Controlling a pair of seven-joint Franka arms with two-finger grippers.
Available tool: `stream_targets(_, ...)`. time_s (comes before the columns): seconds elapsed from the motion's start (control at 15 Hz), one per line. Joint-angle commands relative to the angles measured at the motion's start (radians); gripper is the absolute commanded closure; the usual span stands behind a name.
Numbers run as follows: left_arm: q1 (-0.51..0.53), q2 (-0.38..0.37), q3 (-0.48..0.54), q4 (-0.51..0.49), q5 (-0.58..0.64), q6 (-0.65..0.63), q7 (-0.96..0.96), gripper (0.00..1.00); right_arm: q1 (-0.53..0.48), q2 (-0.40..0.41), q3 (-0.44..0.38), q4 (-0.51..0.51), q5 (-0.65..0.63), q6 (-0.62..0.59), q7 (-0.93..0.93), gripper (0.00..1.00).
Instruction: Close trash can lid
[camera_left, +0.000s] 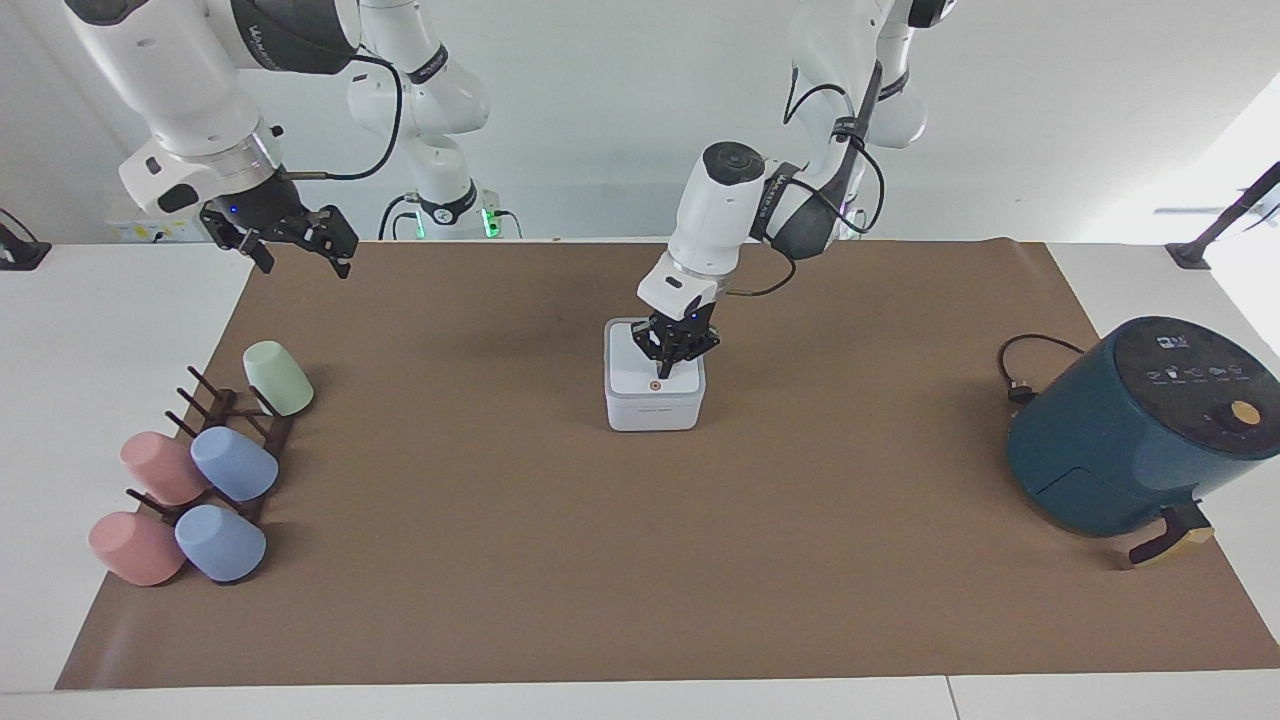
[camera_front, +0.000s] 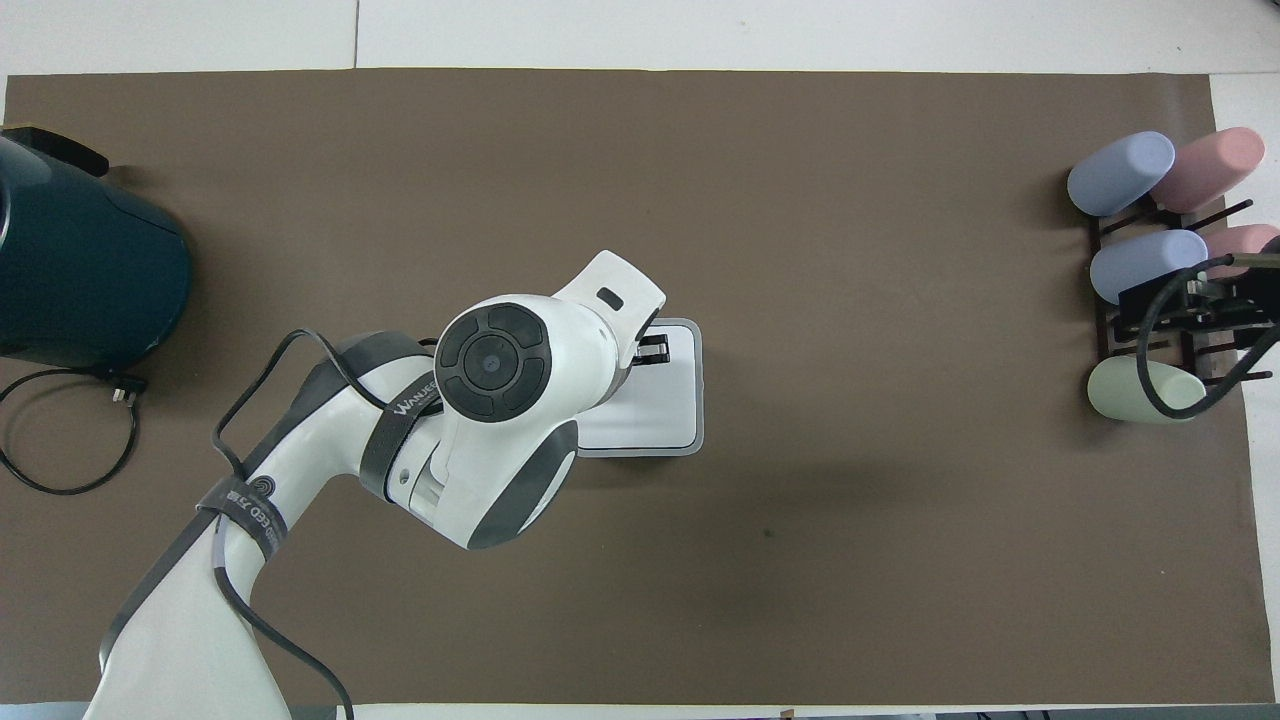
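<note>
The trash can (camera_left: 655, 403) was a small white cube-shaped bin with rounded corners, and it stood upright on the brown mat near the middle of the worktop, well apart from everything at either end. Its lid (camera_left: 634, 370) was a flat white square panel with rounded corners; it lay level on top of the bin, shut, with a thin dark seam running around its edge. A small orange-ringed dot (camera_left: 655, 383) sat near the lid's edge farther from the robots.
</note>
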Motion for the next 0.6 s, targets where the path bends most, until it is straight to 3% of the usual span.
stream_targets(0.0,0.035,0.017,0.001,0.069,0.001,-0.107,0.021,1.00,-0.005,-0.004,-0.001,0.003,0.005,-0.011,-0.009,0.00)
stream_targets(0.33,0.129,-0.062,0.000,0.159,0.001,-0.325,0.093,1.00,-0.005,-0.004,0.001,0.003,0.005,-0.011,-0.009,0.00)
stream_targets(0.53,0.265,-0.139,0.000,0.159,0.001,-0.452,0.250,1.00,-0.006,-0.004,-0.001,0.003,0.005,-0.011,-0.009,0.00)
